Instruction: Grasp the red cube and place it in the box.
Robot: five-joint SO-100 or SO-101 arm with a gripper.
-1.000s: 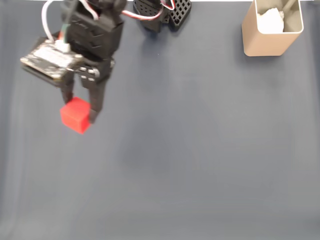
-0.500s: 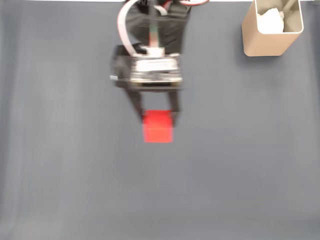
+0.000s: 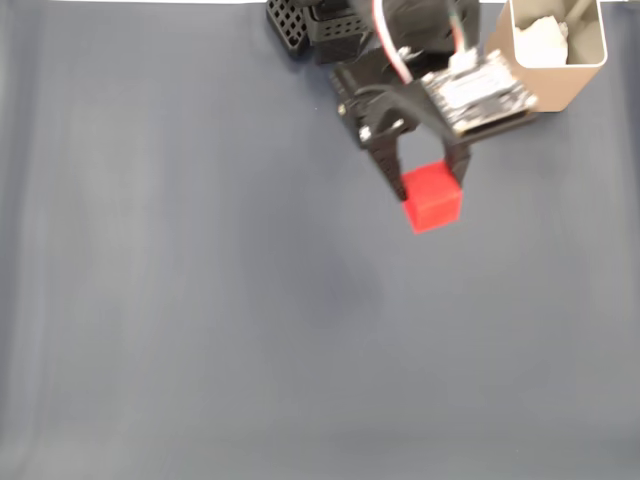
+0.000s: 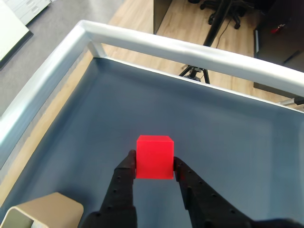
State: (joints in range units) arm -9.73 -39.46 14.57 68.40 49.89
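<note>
We find the gripper closed on the red cube, both black fingers pressed against its opposite sides, the cube raised above the dark mat. The box stands at the mat's far right corner in the fixed view, close beside the arm.
</note>
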